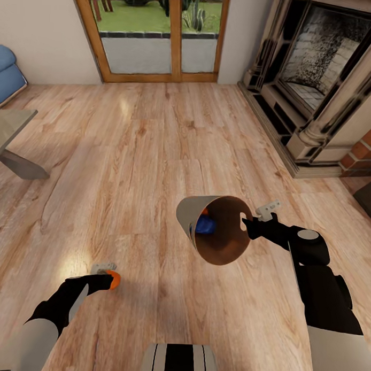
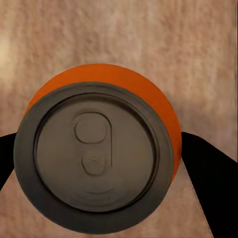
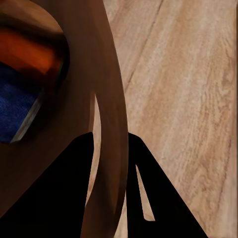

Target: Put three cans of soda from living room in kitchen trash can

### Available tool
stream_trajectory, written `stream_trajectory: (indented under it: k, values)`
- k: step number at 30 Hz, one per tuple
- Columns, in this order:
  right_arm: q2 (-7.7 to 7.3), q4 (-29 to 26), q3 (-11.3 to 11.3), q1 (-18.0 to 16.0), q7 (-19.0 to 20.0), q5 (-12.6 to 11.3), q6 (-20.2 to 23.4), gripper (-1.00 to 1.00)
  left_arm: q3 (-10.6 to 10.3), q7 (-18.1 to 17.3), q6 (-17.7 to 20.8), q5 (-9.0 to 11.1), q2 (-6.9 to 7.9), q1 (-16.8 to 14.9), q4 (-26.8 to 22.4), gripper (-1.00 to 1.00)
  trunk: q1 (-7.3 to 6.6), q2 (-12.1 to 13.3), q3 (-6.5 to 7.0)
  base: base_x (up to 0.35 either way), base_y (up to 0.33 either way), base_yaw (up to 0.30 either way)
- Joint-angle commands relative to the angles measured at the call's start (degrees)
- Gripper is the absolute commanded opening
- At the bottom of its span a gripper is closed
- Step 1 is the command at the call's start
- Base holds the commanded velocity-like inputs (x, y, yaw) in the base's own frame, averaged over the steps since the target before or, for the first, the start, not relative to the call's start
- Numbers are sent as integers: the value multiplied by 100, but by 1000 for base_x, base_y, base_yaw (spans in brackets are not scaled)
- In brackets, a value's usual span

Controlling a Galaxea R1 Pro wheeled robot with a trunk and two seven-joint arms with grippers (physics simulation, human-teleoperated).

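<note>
1. Wood floor (image 1: 154,152) of the living room, sofa (image 1: 7,75) cut off at the edge.
2. Trash can (image 1: 218,229), tilted, rim clamped by right gripper (image 1: 251,226); an orange can and blue can (image 1: 206,225) lie half-hidden inside.
3. Left gripper (image 1: 108,279) grasps another orange soda can (image 2: 94,153); its lid shows in the left wrist view.

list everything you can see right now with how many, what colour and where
orange can: one, in the left gripper, above the floor
cans in bin: one orange, one blue
bin: one, grey outside, brown inside, tilted, held at rim
floor: light wood planks
table: one, far left
sofa: blue, far left corner
fireplace: one, right
glass doors: wood-framed, back wall
left gripper: black, shut on orange can
right gripper: black, clamped on bin rim
</note>
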Motion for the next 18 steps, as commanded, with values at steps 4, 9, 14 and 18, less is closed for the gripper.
stream_trajectory:
  k: [4, 9, 14, 18]
  values:
    - [0, -6, 14, 2, 42, -95, 31, -100, 0, -3, 1, -13, -35, 0, 16, -100, -10, 5, 90, 0, 0, 0]
    - [4, -7, 23, 3, 42, -97, 31, -100, 0, -5, 2, -14, -49, 0, 15, -100, -23, 12, 201, 0, 0, 0]
    - [5, -6, 56, 4, 42, -95, 48, -100, 0, -43, 1, -7, -58, -2, -9, -100, -36, 19, 311, 0, 0, 0]
    - [5, -6, 61, 4, 45, -106, 160, -100, 0, -74, 245, -5, -61, -13, -262, -100, -47, 24, 400, 0, 0, 0]
